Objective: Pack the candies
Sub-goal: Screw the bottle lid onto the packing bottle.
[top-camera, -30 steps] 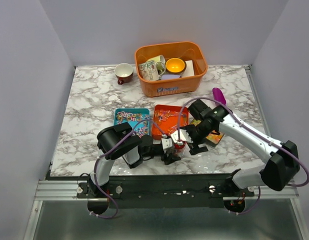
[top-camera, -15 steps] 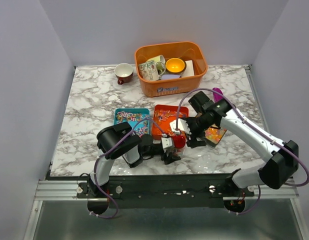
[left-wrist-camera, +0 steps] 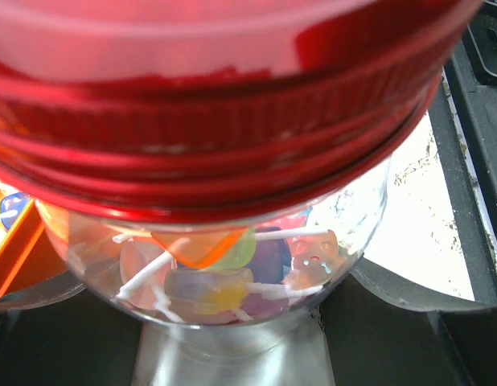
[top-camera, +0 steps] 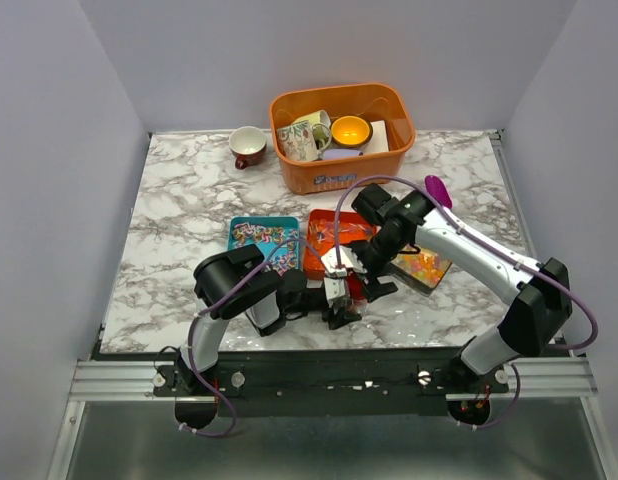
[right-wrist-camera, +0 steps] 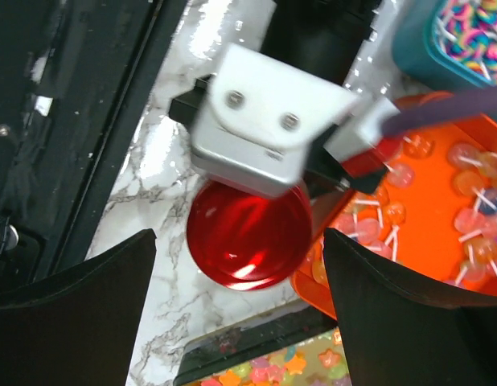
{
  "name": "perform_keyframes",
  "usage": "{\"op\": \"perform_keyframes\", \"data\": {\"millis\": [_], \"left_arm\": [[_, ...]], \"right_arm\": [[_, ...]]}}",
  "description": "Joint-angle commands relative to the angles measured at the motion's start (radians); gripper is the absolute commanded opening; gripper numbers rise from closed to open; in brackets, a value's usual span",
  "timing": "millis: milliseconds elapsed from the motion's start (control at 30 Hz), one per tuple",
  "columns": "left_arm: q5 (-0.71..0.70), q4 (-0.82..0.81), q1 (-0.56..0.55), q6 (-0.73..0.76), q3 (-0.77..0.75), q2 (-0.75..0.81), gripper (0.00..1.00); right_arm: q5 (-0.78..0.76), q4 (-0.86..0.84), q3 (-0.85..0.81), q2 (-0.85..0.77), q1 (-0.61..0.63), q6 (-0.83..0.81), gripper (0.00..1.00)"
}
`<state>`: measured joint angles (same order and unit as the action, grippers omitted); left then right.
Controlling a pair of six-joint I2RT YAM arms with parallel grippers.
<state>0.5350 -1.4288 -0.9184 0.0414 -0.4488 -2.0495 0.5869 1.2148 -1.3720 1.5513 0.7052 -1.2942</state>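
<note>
My left gripper (top-camera: pixel 341 298) is shut on a glass jar (left-wrist-camera: pixel 232 273) with a red lid (left-wrist-camera: pixel 216 104); pale lollipops with white sticks show through the glass. My right gripper (top-camera: pixel 364 268) is open and hovers just above the red lid (right-wrist-camera: pixel 248 237), with one finger on each side of it and apart from it. A teal tray (top-camera: pixel 262 240) holds confetti-like candies. An orange tray (top-camera: pixel 329 240) holds round lollipops. A black tray (top-camera: pixel 424 268) holds jelly candies (right-wrist-camera: pixel 273 374).
An orange basket (top-camera: pixel 341 135) with mugs stands at the back, with a red cup (top-camera: pixel 248 146) to its left. A purple scoop (top-camera: pixel 438 190) lies right of the trays. The table's front edge and a black rail are close to the jar.
My right arm has swung left, off the black tray, and its open gripper now sits over the jar's lid. The left gripper and the jar have not moved.
</note>
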Motion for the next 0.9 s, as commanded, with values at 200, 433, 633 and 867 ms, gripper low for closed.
{"op": "perform_keyframes", "data": {"millis": [200,433,633,867], "left_arm": [[-0.024,-0.027,-0.005,0.011,0.001,-0.003,0.0],[-0.026,-0.028,-0.002,0.005,-0.002,-0.008,0.0],[-0.02,-0.024,-0.004,0.009,-0.002,-0.011,0.0],[-0.013,-0.005,-0.01,0.026,-0.001,-0.006,0.0]], "right_arm": [[-0.1,0.022,0.138,-0.055,0.028,0.001,0.9],[-0.187,0.014,0.264,-0.206,0.007,0.068,0.9],[-0.18,0.017,0.277,-0.332,-0.004,0.188,0.9],[-0.087,-0.101,0.154,-0.206,-0.006,0.236,0.91]]}}
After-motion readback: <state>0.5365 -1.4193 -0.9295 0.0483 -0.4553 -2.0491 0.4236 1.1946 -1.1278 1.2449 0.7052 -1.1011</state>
